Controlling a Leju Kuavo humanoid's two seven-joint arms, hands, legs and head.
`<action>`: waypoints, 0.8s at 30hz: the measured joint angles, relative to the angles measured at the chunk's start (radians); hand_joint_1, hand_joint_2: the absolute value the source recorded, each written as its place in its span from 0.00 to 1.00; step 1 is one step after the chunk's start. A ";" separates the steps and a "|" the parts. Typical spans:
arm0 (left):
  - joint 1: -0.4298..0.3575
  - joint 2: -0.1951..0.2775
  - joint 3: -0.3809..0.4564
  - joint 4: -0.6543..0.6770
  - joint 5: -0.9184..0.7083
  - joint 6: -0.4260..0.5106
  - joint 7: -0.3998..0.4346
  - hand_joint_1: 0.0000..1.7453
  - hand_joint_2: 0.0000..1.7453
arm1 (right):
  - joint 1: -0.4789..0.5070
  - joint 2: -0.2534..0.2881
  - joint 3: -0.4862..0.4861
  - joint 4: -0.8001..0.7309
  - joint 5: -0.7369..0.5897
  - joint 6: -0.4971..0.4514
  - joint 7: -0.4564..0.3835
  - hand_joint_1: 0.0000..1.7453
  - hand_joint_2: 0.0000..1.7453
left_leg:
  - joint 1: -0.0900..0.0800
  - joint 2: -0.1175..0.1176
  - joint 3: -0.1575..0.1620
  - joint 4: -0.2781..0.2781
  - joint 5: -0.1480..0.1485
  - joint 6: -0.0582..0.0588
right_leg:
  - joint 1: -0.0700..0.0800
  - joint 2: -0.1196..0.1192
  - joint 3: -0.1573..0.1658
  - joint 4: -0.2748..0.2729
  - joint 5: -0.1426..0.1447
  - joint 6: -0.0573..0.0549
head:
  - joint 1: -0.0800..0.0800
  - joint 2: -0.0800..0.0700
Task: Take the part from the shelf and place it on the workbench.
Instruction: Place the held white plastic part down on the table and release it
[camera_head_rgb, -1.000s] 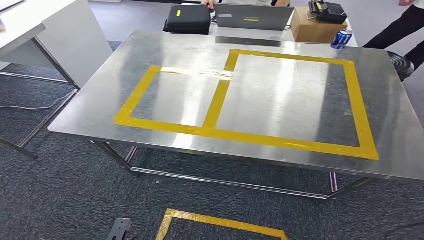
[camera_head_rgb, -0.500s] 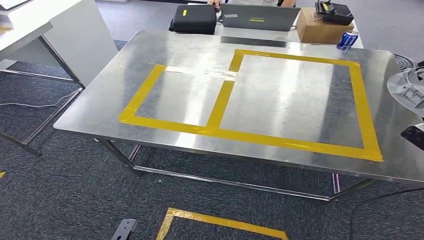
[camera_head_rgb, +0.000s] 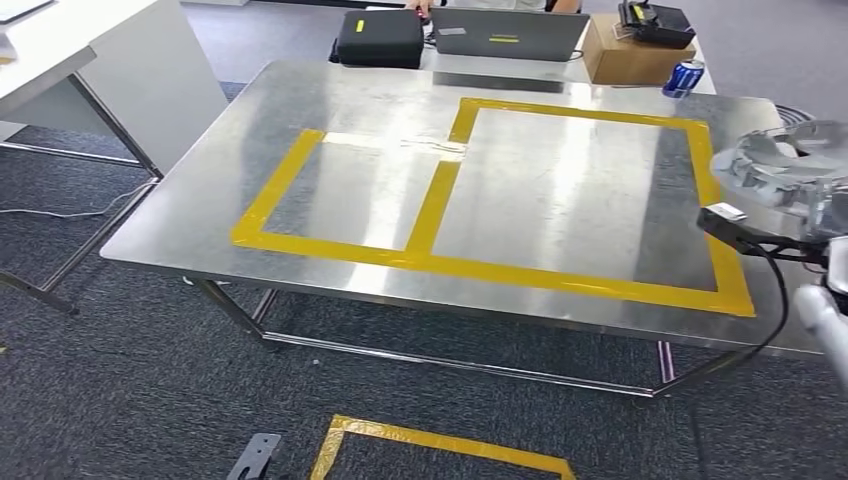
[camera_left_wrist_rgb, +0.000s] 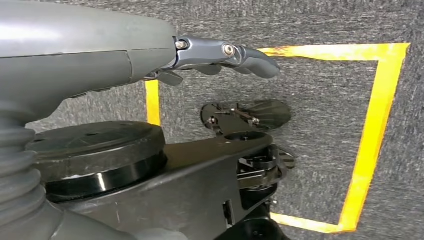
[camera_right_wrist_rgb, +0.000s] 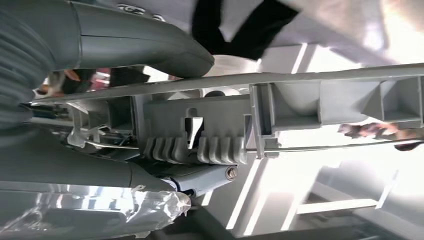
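Note:
The part is a pale grey moulded plastic piece with ribs and clips. My right hand holds it at the right edge of the head view, above the right end of the steel workbench. In the right wrist view the part is gripped between the thumb and the fingers below it. Two yellow tape rectangles mark the bench top. My left hand hangs over the carpet with its fingers stretched out, holding nothing.
Behind the bench are a black case, a laptop, a cardboard box and a blue can. A white table stands at the left. Yellow floor tape and a small metal bracket lie below.
My right hand with the grey part has come in from the right edge and moved further over the bench's right end. The view swayed slightly. The person at the back right is gone.

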 joint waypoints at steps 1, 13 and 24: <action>-0.001 0.000 -0.002 0.000 -0.003 0.002 0.003 0.00 1.00 | -0.030 0.037 0.025 0.056 0.012 -0.006 0.006 1.00 1.00 | 0.001 0.000 0.000 0.000 0.001 -0.001 | 0.001 0.000 0.000 0.000 0.001 -0.001 | 0.000 0.000; 0.000 0.001 -0.011 0.000 -0.023 -0.001 0.006 0.00 1.00 | -0.198 0.343 0.138 0.346 0.010 -0.008 -0.025 1.00 1.00 | 0.005 -0.004 -0.006 -0.001 0.004 -0.005 | 0.004 -0.005 -0.006 0.001 0.001 -0.003 | 0.000 0.000; -0.003 0.001 -0.040 0.000 -0.074 0.014 0.004 0.00 1.00 | -0.262 0.485 0.192 0.405 0.024 0.000 -0.068 1.00 1.00 | 0.005 -0.004 -0.007 -0.001 0.005 -0.005 | 0.005 -0.006 -0.007 0.001 0.002 -0.005 | 0.000 0.000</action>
